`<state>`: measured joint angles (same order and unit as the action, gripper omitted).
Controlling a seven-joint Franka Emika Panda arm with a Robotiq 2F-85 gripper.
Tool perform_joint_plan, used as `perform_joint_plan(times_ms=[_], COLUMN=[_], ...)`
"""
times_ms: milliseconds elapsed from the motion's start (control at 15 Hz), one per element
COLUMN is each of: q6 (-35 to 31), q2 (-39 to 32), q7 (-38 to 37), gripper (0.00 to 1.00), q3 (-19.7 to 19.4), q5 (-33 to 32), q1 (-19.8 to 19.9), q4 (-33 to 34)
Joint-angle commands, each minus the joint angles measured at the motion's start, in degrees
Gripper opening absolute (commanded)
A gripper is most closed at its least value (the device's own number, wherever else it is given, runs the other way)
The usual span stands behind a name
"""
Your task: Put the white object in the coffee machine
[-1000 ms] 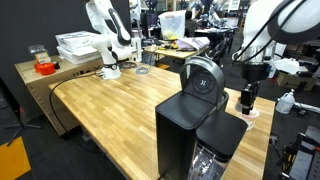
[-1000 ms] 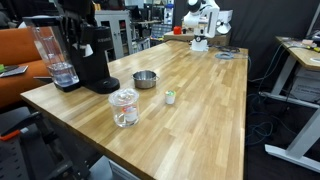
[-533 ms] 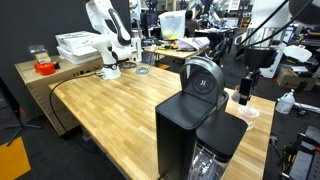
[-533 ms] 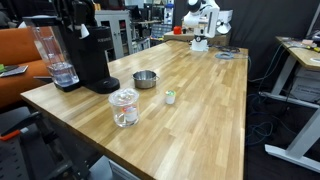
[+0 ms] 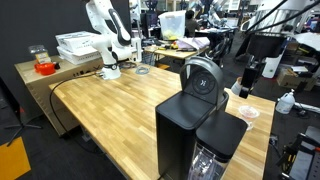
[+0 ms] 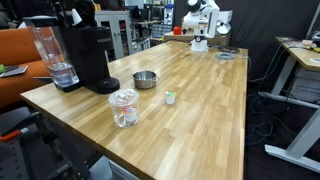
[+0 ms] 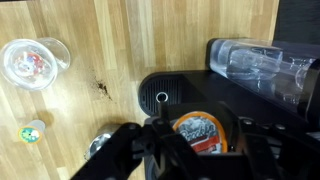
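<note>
The white object [image 7: 198, 125], a small coffee pod with an orange printed lid, sits between my dark fingers in the wrist view. My gripper [image 7: 198, 137] is shut on it. Below it the wrist view shows the top of the black coffee machine [image 7: 165, 95] and its clear water tank [image 7: 260, 62]. In both exterior views the gripper [image 5: 252, 72] [image 6: 72, 14] hangs high, about level with or above the top of the coffee machine [image 5: 185, 125] [image 6: 95, 55]. The pod itself shows there.
On the wooden table near the machine stand a glass jar [image 6: 124, 107] [image 7: 33, 62], a small metal bowl [image 6: 146, 78] and a small white and green pod-like thing [image 6: 170, 97] [image 7: 32, 132]. A white robot arm [image 5: 108, 35] stands at the far table end.
My gripper has risen steadily beside the machine over the last second and has stayed shut. Nothing on the table has moved.
</note>
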<state>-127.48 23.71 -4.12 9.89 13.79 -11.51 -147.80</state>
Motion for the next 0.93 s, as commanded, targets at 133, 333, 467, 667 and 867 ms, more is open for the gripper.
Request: perform_joint_plan(times_ms=[133,333,467,667,867], q6=[0.07,0.03,0.47,1.09,1.65], q2=[-0.38,-2.22,-3.49,-6.06,-8.89], q7=[1.26,3.18,4.55,7.14,9.81], gripper=[0.25,0.25,0.25,0.25,0.25], q3=[-1.14,-2.07,-2.66,-3.69,-4.63], q5=[-0.21,-0.63,-0.84,-0.42,0.25], q1=[0.12,0.36,0.46,0.46,0.5], q4=[1.0,3.01,4.76,7.39,9.6])
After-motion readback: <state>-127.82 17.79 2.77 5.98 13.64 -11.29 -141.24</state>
